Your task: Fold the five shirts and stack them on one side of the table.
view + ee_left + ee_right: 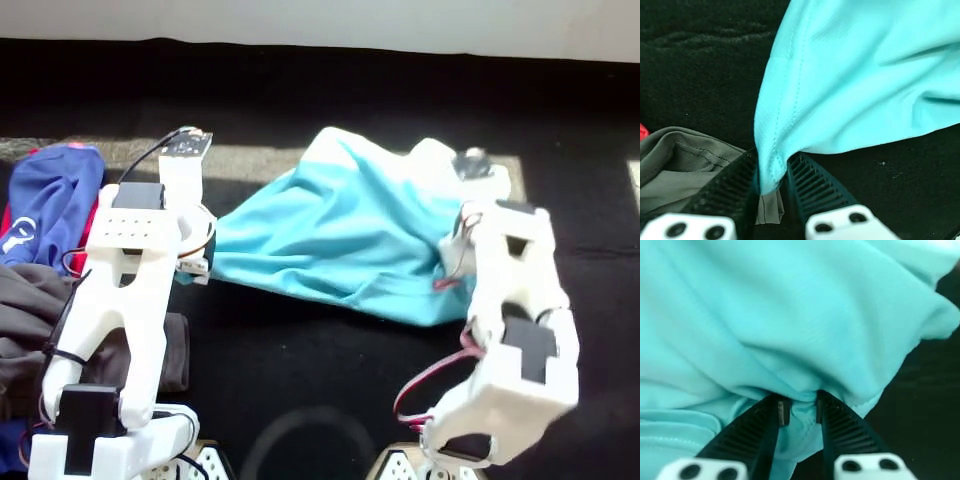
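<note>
- High view first: I've got the turquoise shirt [340, 240] strung out across the black table [300, 370] between my two arms, bunched and rumpled, with one end at each set of fingers.
- Left wrist view: my left gripper [774, 180] is pinching a stitched hem corner of the turquoise shirt. The ribbed fingers [815, 186] are pressed onto the fabric from both sides, and the cloth fans out away from their tips.
- Right wrist view: my right gripper [799, 412] is part open, its fingers down among the folds of the same shirt. Cloth lies loose in the narrow gap between the fingertips and billows out beyond them.
- Just beside the left fingers, on the side away from the turquoise shirt, a grey garment [685, 165] lies crumpled on the table, and its edge reaches under the fingers.
- Farther out past that grey heap, well apart from the left fingers, a blue shirt [50, 200] sits in a pile at the table's edge.
</note>
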`<state>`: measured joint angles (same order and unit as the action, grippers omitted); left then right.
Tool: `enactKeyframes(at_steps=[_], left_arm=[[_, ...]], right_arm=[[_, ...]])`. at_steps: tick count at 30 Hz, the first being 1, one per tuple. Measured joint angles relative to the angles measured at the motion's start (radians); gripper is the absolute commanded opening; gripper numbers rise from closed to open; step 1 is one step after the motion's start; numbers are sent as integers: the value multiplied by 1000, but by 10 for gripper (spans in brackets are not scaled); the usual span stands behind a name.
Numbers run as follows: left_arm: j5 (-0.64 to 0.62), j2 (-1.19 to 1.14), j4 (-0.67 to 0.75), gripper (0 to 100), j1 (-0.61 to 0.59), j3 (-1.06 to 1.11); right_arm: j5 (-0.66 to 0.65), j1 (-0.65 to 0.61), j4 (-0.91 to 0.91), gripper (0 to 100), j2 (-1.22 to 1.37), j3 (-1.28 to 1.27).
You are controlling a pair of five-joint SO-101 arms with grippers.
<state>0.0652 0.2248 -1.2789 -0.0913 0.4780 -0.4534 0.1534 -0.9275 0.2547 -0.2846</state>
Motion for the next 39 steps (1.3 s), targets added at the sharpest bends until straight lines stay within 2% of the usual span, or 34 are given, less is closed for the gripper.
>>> enactKeyframes(at_steps=[5,12,18,20,25,33,39], left_arm=[[-2,0,0,9,0,0],[-2,0,0,9,0,0],[-2,0,0,9,0,0],[-2,0,0,9,0,0],[-2,0,0,9,0,0],[-2,0,0,9,0,0],[-2,0,0,9,0,0]], right_arm=[[38,83,-69,109,224,411],[78,107,-460,109,381,910],[78,83,-766,109,384,1181],[78,64,-801,109,382,1241],[78,57,-822,109,373,1232],[78,31,-822,109,121,1000],[78,-38,-822,109,-54,795]])
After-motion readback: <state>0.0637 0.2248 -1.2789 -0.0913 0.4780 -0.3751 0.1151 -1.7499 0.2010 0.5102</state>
